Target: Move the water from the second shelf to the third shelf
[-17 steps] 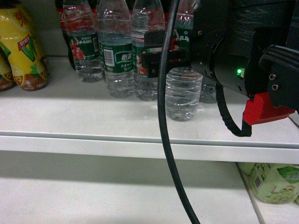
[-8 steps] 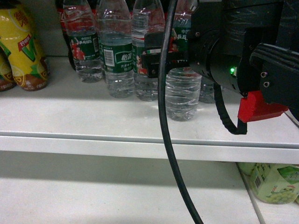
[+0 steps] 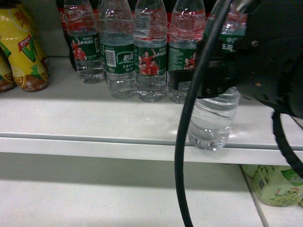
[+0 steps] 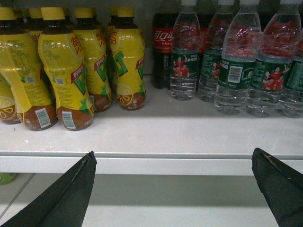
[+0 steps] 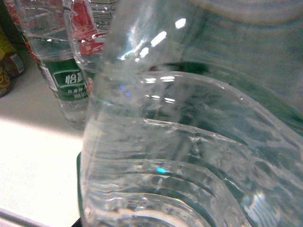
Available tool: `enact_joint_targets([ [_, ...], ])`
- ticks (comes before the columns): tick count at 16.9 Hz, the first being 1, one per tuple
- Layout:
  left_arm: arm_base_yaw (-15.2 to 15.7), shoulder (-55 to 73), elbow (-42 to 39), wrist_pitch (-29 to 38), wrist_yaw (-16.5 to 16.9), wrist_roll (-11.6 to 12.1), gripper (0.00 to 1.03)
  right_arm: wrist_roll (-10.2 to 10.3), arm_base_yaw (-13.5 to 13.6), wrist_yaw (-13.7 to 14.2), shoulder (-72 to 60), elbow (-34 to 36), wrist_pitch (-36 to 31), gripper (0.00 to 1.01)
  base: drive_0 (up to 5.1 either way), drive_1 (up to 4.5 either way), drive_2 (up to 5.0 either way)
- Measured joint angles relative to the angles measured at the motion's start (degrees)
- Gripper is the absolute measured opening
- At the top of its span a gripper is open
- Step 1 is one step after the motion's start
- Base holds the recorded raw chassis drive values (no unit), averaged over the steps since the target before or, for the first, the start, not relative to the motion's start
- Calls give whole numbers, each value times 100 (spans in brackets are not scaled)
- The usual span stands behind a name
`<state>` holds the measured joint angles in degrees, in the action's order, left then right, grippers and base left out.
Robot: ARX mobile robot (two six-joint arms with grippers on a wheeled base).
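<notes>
Our right hand (image 3: 208,80) is clamped around the water bottle (image 3: 214,116) at its green label, and the bottle's base sits at the front lip of the shelf (image 3: 94,118). Behind it, several matching bottles (image 3: 150,61) stand in a row. Our left hand (image 4: 175,187) is spread wide, holding nothing, below the shelf edge facing yellow tea bottles (image 4: 66,71).

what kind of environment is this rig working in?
Likely a shop or stockroom drinks aisle: white shelving stocked with rows of identical water bottles, yellow tea bottles and cola. The right end effector grips one water bottle at the shelf edge.
</notes>
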<state>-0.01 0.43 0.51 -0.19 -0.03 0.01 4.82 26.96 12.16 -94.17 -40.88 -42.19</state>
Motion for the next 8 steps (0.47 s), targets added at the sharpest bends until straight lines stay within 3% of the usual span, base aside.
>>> enact_joint_targets([
  [8,0,0,0,0,0,0,98,4,-614,-398,2680,1978,625,43,0,0,0],
])
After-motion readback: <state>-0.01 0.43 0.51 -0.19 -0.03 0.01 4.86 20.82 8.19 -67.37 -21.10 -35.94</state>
